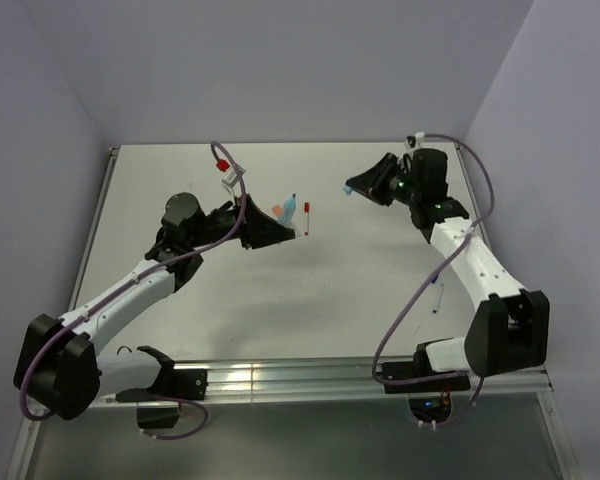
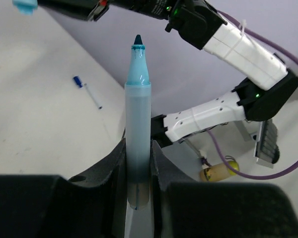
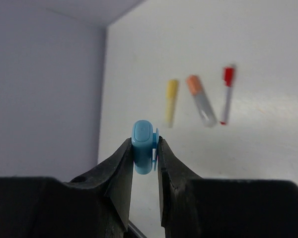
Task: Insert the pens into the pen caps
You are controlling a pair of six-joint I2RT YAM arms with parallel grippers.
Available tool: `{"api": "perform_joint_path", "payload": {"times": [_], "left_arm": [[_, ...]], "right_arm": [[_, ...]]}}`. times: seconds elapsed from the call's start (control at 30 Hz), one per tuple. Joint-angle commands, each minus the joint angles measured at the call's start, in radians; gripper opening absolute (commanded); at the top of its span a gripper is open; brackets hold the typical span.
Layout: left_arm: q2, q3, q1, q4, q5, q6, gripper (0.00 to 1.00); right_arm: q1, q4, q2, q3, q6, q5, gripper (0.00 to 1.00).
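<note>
Clamping pen (image 2: 137,114) in left gripper (image 2: 138,148), cap (image 3: 143,144) in right gripper (image 3: 145,151), you risk the cap twisting if they meet misaligned.

The uncapped light-blue pen (image 2: 138,104) stands upright in the left pincer (image 2: 138,146); the light-blue cap (image 3: 143,136) sits clamped in the right pincer (image 3: 145,145).

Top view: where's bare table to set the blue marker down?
Bare: mid-table between left arm and right arm, ahead of the near rail; also the far-left corner. Crowded beside the left pincer, around the orange-capped marker and red pen. A dark blue pen lies by the right arm.
</note>
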Motion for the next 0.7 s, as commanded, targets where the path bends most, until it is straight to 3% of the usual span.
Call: {"api": "perform_joint_path", "payload": {"times": [0.0,0.13,0.33,0.67], "left_arm": [[0.058,0.07,-0.051,0.314,0.016,-0.131,0.0],[0.16,0.127,-0.152,0.468,-0.005,-0.174,0.0],[0.23,0.14,-0.186,0.614,0.013,-0.237,0.0],[0.164,0.094,-0.186,0.494,0.009,-0.124,0.0]], "right_arm": [[0.011,0.118,-0.121,0.124,-0.04,-0.12,0.0],[0.009,0.359,-0.201,0.091,0.087,-0.249,0.0],[0.011,0.587,-0.277,-0.029,0.239,-0.312,0.0],[0.061,0.606,-0.306,-0.065,0.242,-0.318,0.0]]}}
